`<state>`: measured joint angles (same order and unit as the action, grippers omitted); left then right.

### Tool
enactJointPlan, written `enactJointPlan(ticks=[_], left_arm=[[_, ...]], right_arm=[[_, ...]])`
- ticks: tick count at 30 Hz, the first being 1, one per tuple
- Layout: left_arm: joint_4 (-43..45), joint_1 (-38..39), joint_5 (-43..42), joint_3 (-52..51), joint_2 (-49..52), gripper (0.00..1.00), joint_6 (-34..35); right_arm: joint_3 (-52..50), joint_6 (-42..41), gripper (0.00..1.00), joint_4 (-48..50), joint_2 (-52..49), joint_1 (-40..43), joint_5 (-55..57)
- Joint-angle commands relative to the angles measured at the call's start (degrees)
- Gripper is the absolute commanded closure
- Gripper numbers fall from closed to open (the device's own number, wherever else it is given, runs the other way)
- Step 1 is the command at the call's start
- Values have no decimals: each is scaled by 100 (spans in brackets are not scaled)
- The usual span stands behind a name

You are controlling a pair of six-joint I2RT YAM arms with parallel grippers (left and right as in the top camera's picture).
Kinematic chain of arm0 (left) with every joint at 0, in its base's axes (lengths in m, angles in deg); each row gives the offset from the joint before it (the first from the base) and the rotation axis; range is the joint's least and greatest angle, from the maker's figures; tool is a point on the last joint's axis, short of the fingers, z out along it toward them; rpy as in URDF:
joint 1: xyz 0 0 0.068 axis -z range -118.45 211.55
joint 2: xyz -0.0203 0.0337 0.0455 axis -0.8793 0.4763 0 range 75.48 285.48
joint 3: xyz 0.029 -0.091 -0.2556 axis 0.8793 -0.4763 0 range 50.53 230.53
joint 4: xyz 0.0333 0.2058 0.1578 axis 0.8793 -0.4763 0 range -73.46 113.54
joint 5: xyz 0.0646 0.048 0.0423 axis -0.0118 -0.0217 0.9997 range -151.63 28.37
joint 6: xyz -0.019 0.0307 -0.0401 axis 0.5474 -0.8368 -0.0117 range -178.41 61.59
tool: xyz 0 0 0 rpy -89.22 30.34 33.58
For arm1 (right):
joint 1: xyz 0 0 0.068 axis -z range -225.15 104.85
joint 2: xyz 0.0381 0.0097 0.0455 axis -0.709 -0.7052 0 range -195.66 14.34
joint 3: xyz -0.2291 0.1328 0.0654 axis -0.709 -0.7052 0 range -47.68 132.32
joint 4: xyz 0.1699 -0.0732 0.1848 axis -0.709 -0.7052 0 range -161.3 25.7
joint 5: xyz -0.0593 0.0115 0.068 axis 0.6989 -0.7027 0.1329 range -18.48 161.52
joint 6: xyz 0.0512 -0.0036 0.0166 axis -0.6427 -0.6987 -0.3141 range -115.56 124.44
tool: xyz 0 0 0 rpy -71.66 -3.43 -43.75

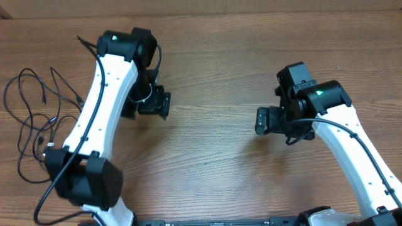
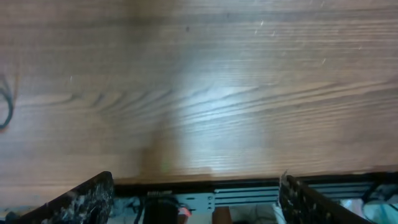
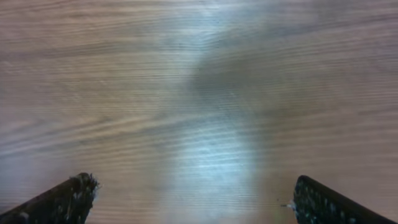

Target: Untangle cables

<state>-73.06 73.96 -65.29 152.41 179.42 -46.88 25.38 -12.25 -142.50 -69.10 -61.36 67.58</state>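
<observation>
At the table's (image 1: 213,75) left side, the cables (image 1: 38,119) are seen from overhead, spread in loose, overlapping loops on the wood, with small plugs at some ends. They are partly hidden under the left arm (image 1: 100,107), and whether they are still knotted cannot be told. A short black curve of cable (image 2: 6,106) is caught at the left edge of the left wrist view. The left gripper (image 1: 152,102) is held over bare wood, well apart from the cables. Its jaws are spread wide and nothing is gripped between them (the same is shown from the wrist (image 2: 196,179)). The right gripper (image 1: 267,120) is held over the table's right half, far from the cables. Its jaws are likewise spread wide, with only wood grain seen between its fingers (image 3: 68,196).
</observation>
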Motion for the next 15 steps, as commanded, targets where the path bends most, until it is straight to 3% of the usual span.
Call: enactJointPlan(ticks=[1, 10, 13, 15], left_arm=[[-17, 44, 605, -420, -772, 15, 439], [1191, 44, 859, -2212, -2983, 12, 483], [1725, 44, 977, -2885, -3866, 2, 643], [2131, 44, 1029, -3379, -4625, 0, 695]], right_arm=[[-22, 31, 0, -229, 46, 17, 223], [-669, 46, 0, 109, 1248, 13, 240], [-1099, 48, 0, 450, 1945, 13, 240], [-1436, 44, 0, 739, 2562, 13, 232]])
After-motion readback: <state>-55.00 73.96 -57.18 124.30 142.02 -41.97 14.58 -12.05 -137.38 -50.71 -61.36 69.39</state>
